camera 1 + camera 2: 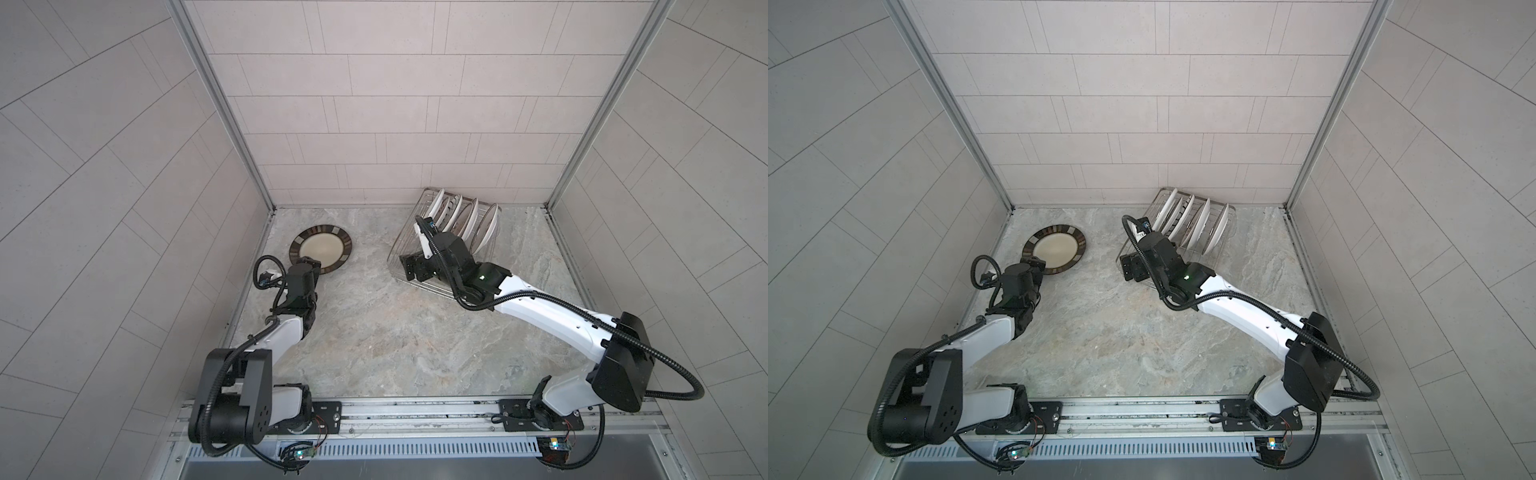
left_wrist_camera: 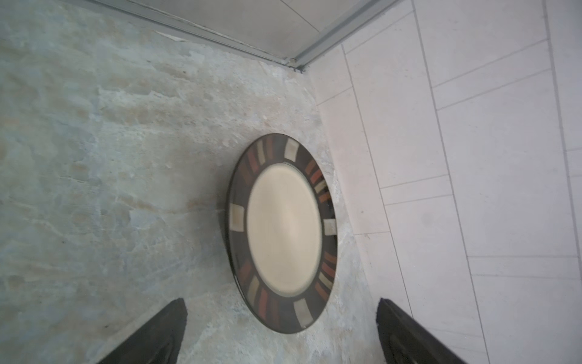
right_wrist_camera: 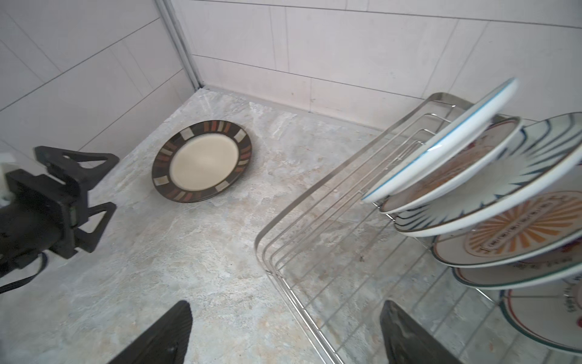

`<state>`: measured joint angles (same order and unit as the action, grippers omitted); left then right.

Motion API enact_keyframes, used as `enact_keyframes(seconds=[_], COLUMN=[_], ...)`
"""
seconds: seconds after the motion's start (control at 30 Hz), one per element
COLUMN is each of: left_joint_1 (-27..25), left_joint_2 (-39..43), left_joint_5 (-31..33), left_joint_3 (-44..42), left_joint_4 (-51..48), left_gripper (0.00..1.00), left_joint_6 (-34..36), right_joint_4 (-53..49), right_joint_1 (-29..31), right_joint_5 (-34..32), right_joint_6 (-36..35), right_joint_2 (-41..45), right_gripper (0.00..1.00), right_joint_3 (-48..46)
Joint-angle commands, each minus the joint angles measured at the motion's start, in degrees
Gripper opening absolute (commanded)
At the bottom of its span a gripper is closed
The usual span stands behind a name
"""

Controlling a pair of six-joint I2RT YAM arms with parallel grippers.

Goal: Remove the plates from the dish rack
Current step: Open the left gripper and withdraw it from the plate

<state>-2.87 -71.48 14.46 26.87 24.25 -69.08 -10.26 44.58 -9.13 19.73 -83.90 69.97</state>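
One plate (image 1: 321,248), dark-rimmed with a cream centre, is laid flat on the desk (image 1: 374,324), well to the left of the rack (image 3: 315,192). Several white printed plates (image 3: 441,151) are stood on edge in the rack's far part, tilted and packed close, with rims overlapping. The rack's near part is left bare.

Both sets of jaws are spread wide and nothing is gripped. The left jaws are held low, well left of the rack, just short of the dark rim. The right jaws are poised over the rack's near-left corner, with the rim wire seen running between them in the right wrist view.

Trouble is to be expected mainly at the rack. If one side of the right jaws is lowered onto the rim wire, it may be snagged, and the light rack, set askew, may be dragged or tipped. Since the plates lean on one another, a neighbour may be pulled over when one is drawn out. A glazed rim may slip if it is pinched too near its edge.

The desk is faced in smooth grey marbled stone, so a dropped plate is likely to be chipped. The rack is boxed in by pale tiled walls (image 1: 374,104) joined by aluminium posts (image 1: 232,124), and little room is left behind it.
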Motion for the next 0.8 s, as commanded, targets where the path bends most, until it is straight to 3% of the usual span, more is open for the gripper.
enact_keyframes(seconds=[0.0, 0.23, 0.47, 0.6, 0.77], left_joint_1=[-2.4, -10.86, -12.74, -15.72, -20.83], left_joint_2=[3.25, 8.24, 8.34, 7.79, 6.61], left_joint_5=[-0.53, -5.18, -21.73, -22.13, -17.95], left_joint_3=[0.27, 1.7, 0.38, 3.11, 3.39], left_joint_4=[-0.92, 1.97, 12.32, 7.83, 8.69], left_gripper=[1.0, 1.0, 1.0, 1.0, 1.0], left_joint_6=[6.55, 22.55, 30.36, 33.43, 35.98], right_joint_4=[1.5, -3.07, -5.56, -6.91, -15.26], right_joint_1=[-0.3, -3.87, -9.08, -12.45, -15.23], right_joint_5=[-6.54, -12.23, -10.68, -10.95, -17.99], right_joint_6=[1.16, 5.53, 7.23, 8.51, 11.08], right_joint_2=[2.71, 1.24, -2.41, -5.76, -13.78], right_gripper=[0.98, 1.0, 0.95, 0.83, 0.68], right_joint_3=[-1.38, 2.65, 7.38, 11.22, 21.55])
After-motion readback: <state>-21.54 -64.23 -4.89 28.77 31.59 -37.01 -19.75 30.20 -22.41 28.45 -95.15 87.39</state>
